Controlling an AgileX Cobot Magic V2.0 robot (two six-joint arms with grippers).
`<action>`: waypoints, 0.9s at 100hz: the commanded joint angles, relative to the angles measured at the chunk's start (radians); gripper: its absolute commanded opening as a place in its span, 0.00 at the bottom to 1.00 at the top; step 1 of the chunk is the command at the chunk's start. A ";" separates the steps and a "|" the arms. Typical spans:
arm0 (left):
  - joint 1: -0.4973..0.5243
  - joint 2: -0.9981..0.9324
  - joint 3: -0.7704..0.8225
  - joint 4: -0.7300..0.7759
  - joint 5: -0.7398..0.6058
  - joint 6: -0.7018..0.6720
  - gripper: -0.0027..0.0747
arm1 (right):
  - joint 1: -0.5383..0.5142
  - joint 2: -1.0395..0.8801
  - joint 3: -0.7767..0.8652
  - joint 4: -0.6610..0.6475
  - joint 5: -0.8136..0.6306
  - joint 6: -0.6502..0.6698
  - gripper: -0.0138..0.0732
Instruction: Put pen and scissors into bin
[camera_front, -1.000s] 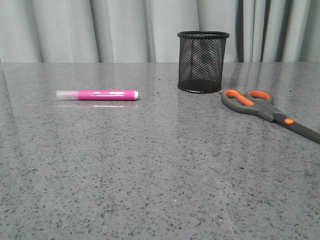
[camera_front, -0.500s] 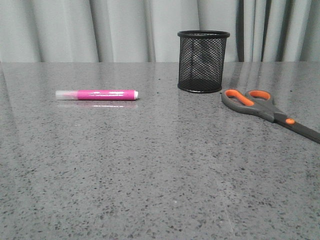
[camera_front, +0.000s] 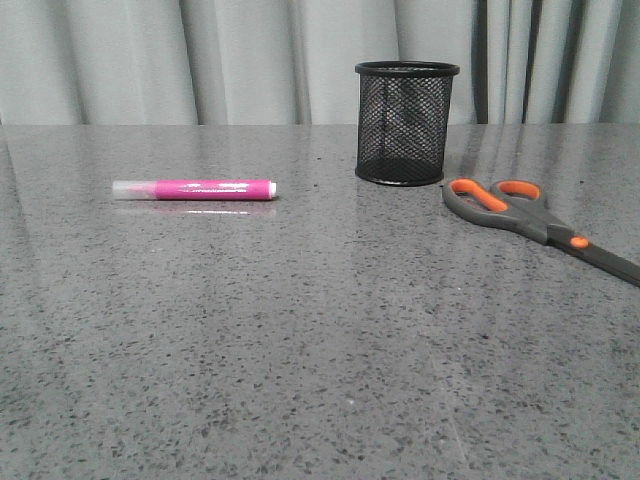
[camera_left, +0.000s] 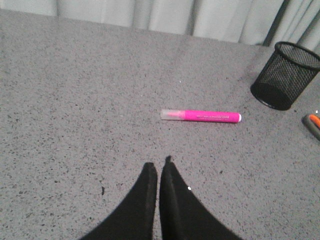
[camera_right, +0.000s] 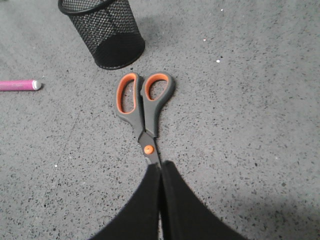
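The pink pen lies flat on the table's left side, its whitish cap pointing left. The black mesh bin stands upright at the back centre. The scissors lie flat to the right of the bin, handles toward it. Neither gripper shows in the front view. My left gripper is shut and empty above bare table, short of the pen. My right gripper is shut and empty; its fingers hide the blades of the scissors just past the orange pivot.
The grey speckled table runs back to a pale curtain. The bin also shows in the left wrist view and the right wrist view. The pen's end shows in the right wrist view.
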 joint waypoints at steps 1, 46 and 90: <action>0.000 0.064 -0.069 -0.019 -0.011 0.010 0.01 | -0.003 0.044 -0.066 0.003 -0.017 -0.021 0.09; 0.000 0.219 -0.134 -0.313 -0.009 0.293 0.55 | 0.010 0.073 -0.101 0.016 0.004 -0.072 0.60; 0.000 0.599 -0.309 -0.552 0.211 0.924 0.52 | 0.010 0.073 -0.101 0.017 0.010 -0.152 0.60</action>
